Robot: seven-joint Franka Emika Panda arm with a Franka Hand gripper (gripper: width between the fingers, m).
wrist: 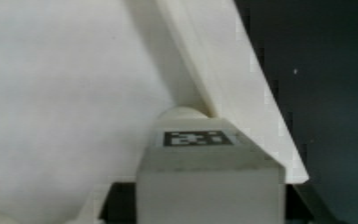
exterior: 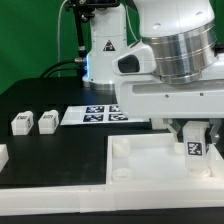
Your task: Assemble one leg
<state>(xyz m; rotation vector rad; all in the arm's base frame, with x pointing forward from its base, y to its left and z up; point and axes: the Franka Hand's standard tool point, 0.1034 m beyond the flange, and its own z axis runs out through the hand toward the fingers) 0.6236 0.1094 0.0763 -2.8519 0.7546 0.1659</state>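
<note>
The fingers [exterior: 182, 131] grasp one leg [exterior: 194, 150] upright over the panel [exterior: 140, 168] corner, exterior view's right. I judge seating remains. Two spare legs [exterior: 22, 123] wait on the counter [exterior: 40, 100].

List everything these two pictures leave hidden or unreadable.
- Lower end of the leg: whether it sits in a socket of the panel cannot be told. In the wrist view the leg itself covers it.
- Grip of the tool: the exterior view is too small to show whether it presses the leg.
- The marker board: the arm hides its end toward the exterior view's right.
- A white part: cut off by the exterior view's left edge.
</note>
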